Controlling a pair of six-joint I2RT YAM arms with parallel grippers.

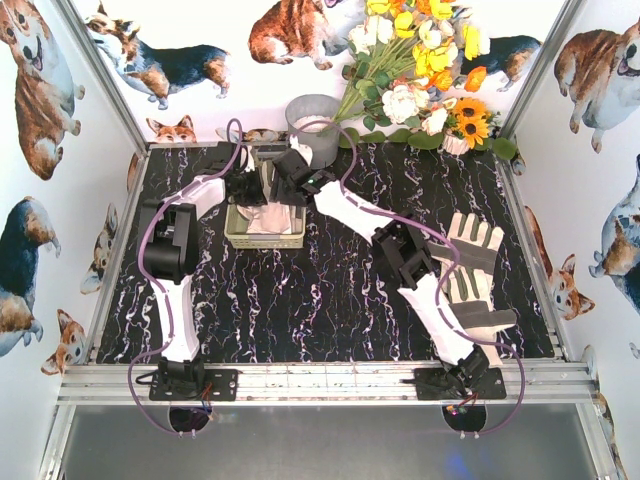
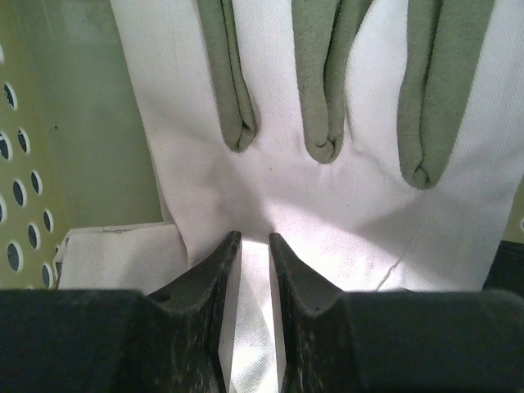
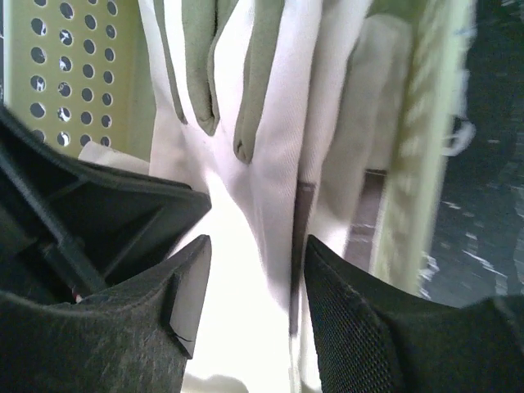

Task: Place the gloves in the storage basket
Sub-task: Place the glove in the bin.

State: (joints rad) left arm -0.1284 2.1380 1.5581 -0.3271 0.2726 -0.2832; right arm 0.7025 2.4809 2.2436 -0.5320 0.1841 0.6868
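Observation:
A cream-white glove [image 2: 270, 164] with grey-green finger patches hangs down into the pale yellow-green storage basket [image 1: 265, 240]. My left gripper [image 2: 254, 237] is shut on the glove's white fabric, a fold of it pinched in the narrow gap. My right gripper [image 3: 258, 246] stands open around the same glove [image 3: 262, 147], its jaws well apart. From above, both grippers meet over the basket's far end, the left gripper [image 1: 252, 186] beside the right gripper [image 1: 290, 172]. More gloves [image 1: 470, 262] lie flat on the table at the right, beside the right arm. Another white glove [image 2: 115, 258] lies in the basket.
A grey metal bucket [image 1: 315, 125] stands just behind the basket, with a bunch of yellow and white flowers [image 1: 420, 60] to its right. The basket's perforated wall [image 3: 74, 65] is close on the left of both wrist views. Corgi-print walls enclose the black marbled table [image 1: 300, 300].

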